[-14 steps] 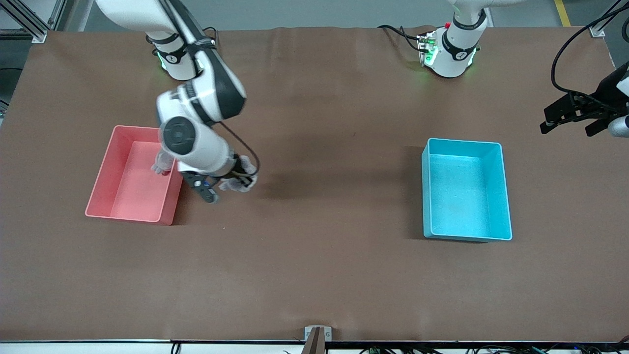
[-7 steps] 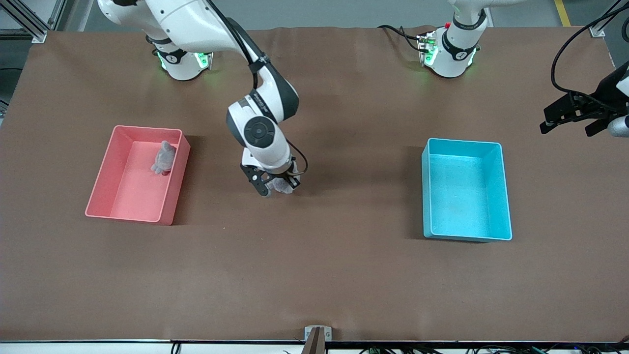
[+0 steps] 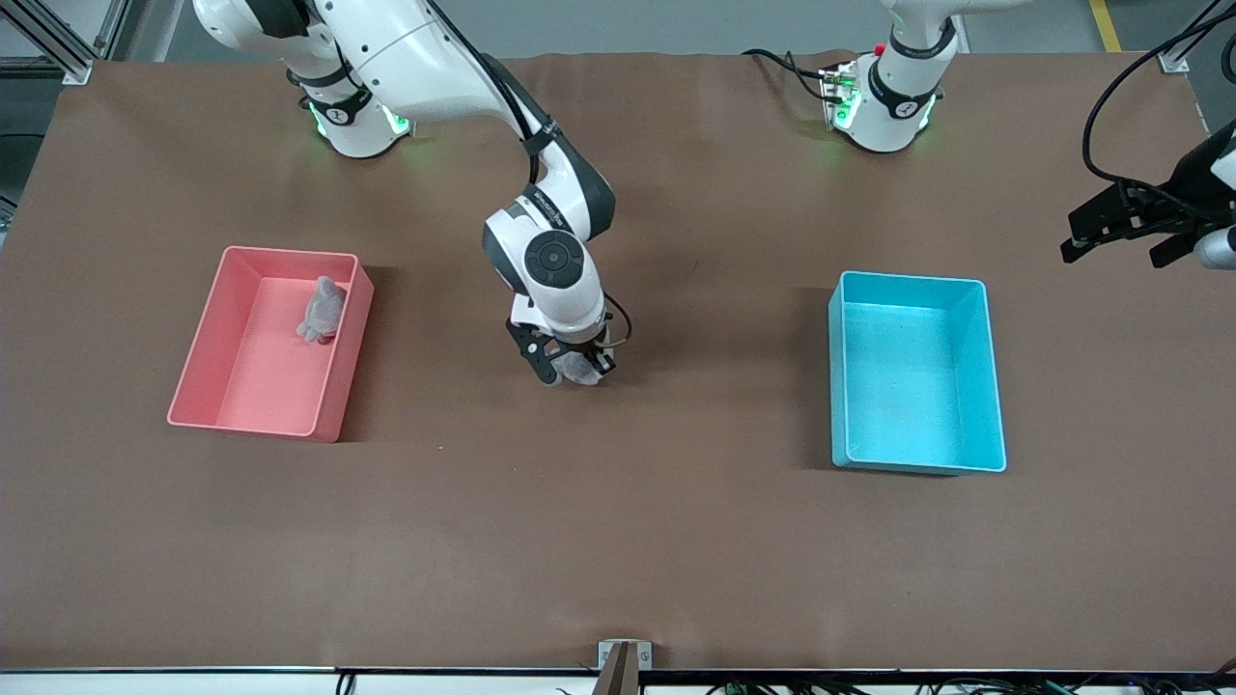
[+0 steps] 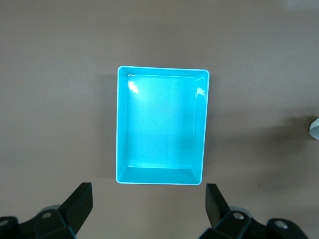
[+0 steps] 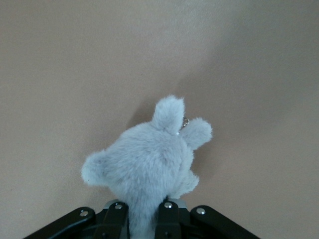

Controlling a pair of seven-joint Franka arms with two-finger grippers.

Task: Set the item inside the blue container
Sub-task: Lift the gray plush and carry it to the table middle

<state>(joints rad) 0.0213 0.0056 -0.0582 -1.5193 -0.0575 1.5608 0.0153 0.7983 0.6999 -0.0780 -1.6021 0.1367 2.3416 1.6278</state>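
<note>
While the right tool (image 3: 576, 369) grips a grey plush (image 3: 582, 368), it hangs over bare worktop (image 3: 618, 541) between the two bins — pink bin (image 3: 208, 328) toward the right arm's end, blue bin (image 3: 995, 386) toward the left arm's end. Right wrist view shows the fingers (image 5: 169, 219) pinched on the plush body (image 5: 149, 169), ears pointing away from the tool, nothing but worktop under it. A second grey plush (image 3: 322, 309) lies in the pink bin against its wall.

Key relation: the blue bin (image 4: 204, 124) sits well apart from the held plush, toward the left arm's end, and looks empty. Its long axis runs toward the front camera, so there is a generous target along that line, a narrower one across.

Left tool (image 4: 149, 211) waits high over the worktop near the blue bin, fingers (image 4: 79, 201) spread wide, holding nothing. It is the arm nearer the bin, but the right arm has the item.

Judgement: transport step, roughly halfway — the carry toward the bin and the release are left. Likely a long reach for the right arm, or a handover.
</note>
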